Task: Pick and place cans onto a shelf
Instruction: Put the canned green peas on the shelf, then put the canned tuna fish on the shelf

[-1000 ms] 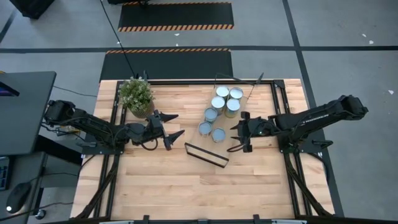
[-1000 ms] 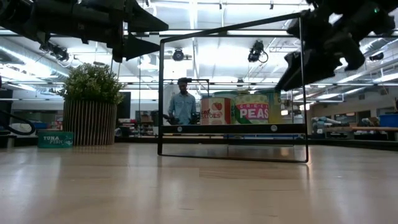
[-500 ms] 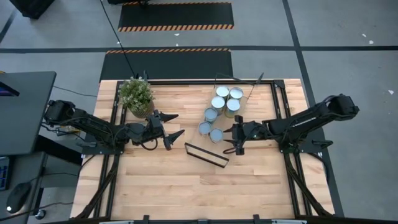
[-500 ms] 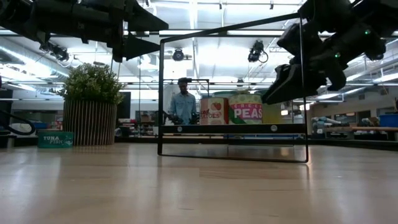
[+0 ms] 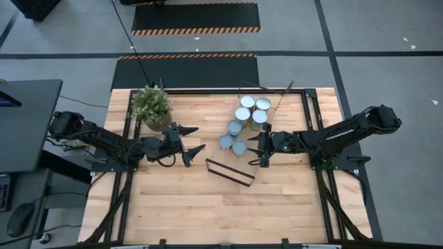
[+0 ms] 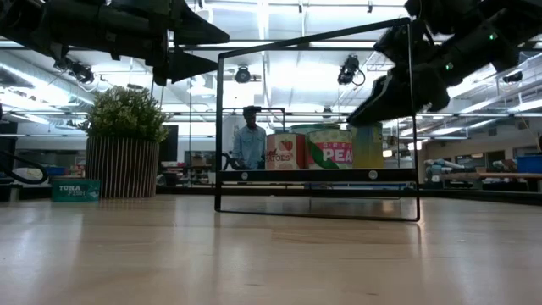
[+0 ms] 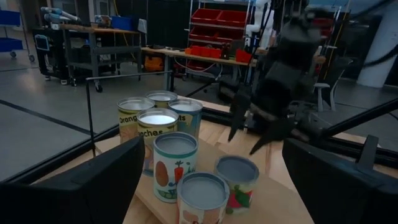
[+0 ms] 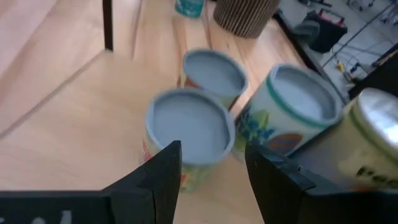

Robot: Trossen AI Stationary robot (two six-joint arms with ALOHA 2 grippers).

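Note:
Several cans (image 5: 243, 123) stand upright in a cluster on the shelf's wood board at the table's far middle, and they also show in the left wrist view (image 7: 176, 158). The shelf (image 5: 230, 171) shows as a black wire frame standing on the table near the middle (image 6: 318, 127); its wood board is under the cans. My right gripper (image 5: 259, 148) is open. It hovers above can height, just right of the nearest can (image 8: 189, 130), with its fingers apart over that can's near side. My left gripper (image 5: 195, 140) is open and empty, raised to the left of the cans.
A potted plant (image 5: 152, 105) stands at the far left, with a small teal tuna tin (image 6: 74, 189) beside it. Black rails (image 5: 208, 90) run along the table's far and side edges. A person (image 6: 248, 142) stands in the room beyond.
My right gripper has moved toward the table's left edge, closing on the nearest cans, and has stayed open. My left arm has kept still.

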